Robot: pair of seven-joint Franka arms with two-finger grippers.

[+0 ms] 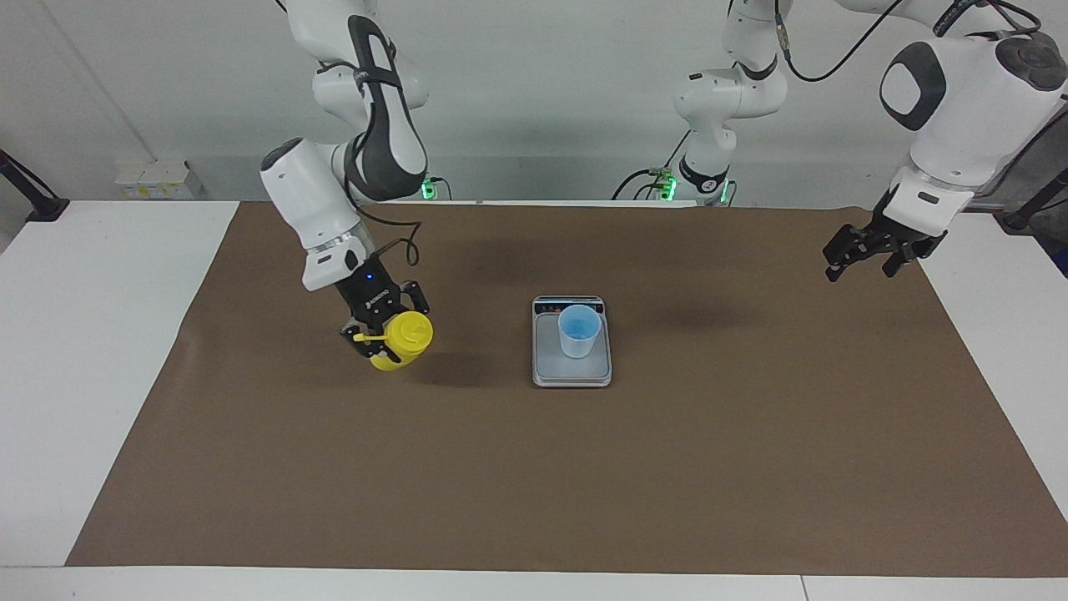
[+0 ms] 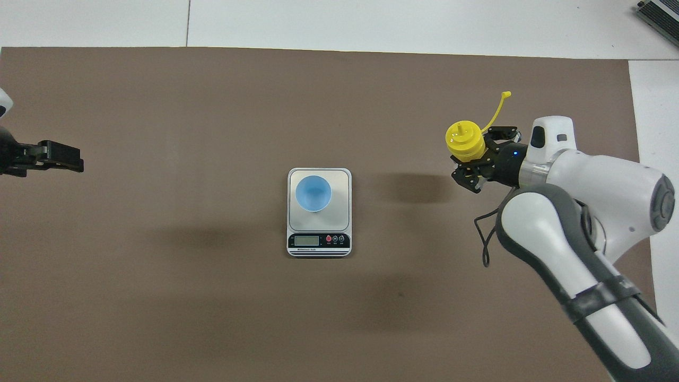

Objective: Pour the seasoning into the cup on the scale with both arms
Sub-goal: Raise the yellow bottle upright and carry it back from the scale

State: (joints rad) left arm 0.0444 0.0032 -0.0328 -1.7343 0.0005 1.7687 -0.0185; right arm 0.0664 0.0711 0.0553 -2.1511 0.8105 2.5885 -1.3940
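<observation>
We take the kitchen scale (image 1: pixel 572 346) as our landmark: it lies flat on the brown mat (image 1: pixel 534 467) near the middle of the table (image 1: pixel 100 334), with its dark display strip on the short edge nearest the robots. On its grey weighing plate stands the light blue cup (image 1: pixel 579 330), upright and open at the top, set toward the end of the plate farther from the display; in the overhead view we see its round mouth (image 2: pixel 313 193) lying within the plate's outline. Toward the right arm's end of the table from the scale, and well apart from it, we find the right gripper (image 1: pixel 385 331) clenched on the yellow seasoning bottle (image 1: pixel 400 338), which it holds clear of the mat with a shadow below it. In the overhead view the bottle's ribbed nozzle cap (image 2: pixel 464 140) faces up toward the camera, and its thin tethered strap (image 2: pixel 496 109) curves away from the cap, out over the mat. The bottle is not over the cup or the scale. Toward the left arm's end of the table from the scale, also well apart, the left gripper (image 1: pixel 868 250) waits above the mat's edge, its jaws released and holding nothing.
</observation>
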